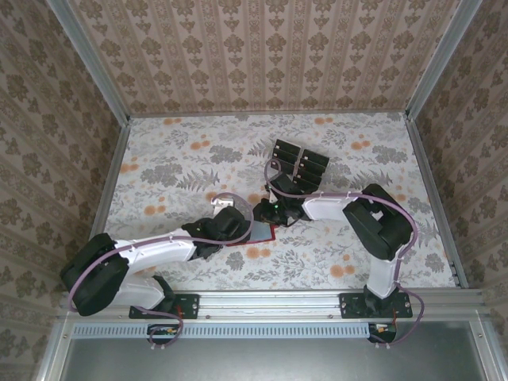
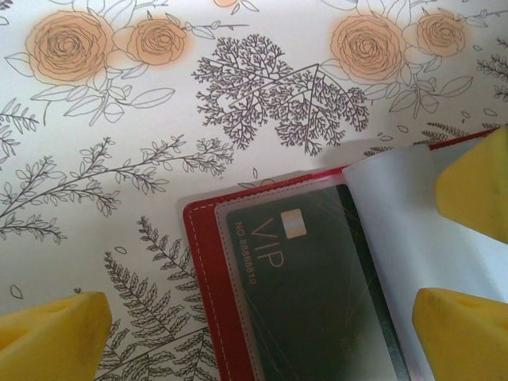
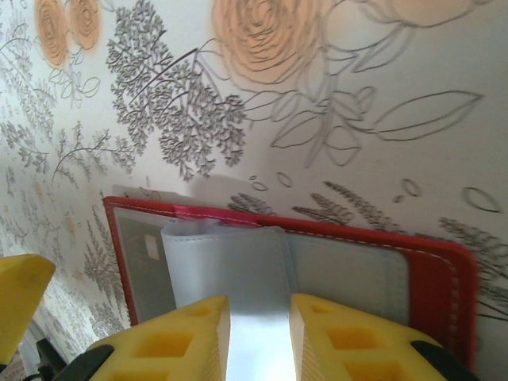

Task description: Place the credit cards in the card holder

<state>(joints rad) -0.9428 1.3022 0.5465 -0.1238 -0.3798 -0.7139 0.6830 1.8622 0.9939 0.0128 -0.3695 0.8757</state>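
Observation:
The red card holder [image 1: 263, 236] lies open on the floral table between my two grippers. One dark credit card [image 2: 309, 294] marked VIP sits in the left-hand clear pocket of the card holder [image 2: 208, 278]. Two neat columns of black credit cards [image 1: 300, 165] rest farther back. My left gripper [image 2: 258, 337] is open wide, its fingers [image 2: 51, 333] straddling the holder's left half. My right gripper [image 3: 258, 305] has its jaws drawn in on a raised clear plastic sleeve page [image 3: 226, 262] of the holder [image 3: 432, 278]. That page [image 2: 397, 230] stands up over the card's right side.
Patterned walls close in the table on three sides. Both arms [image 1: 151, 254] reach inward and meet at the middle. One yellow finger [image 2: 476, 186] of the right gripper crosses the left wrist view. Bare tabletop [image 1: 175, 159] lies to the left and in front.

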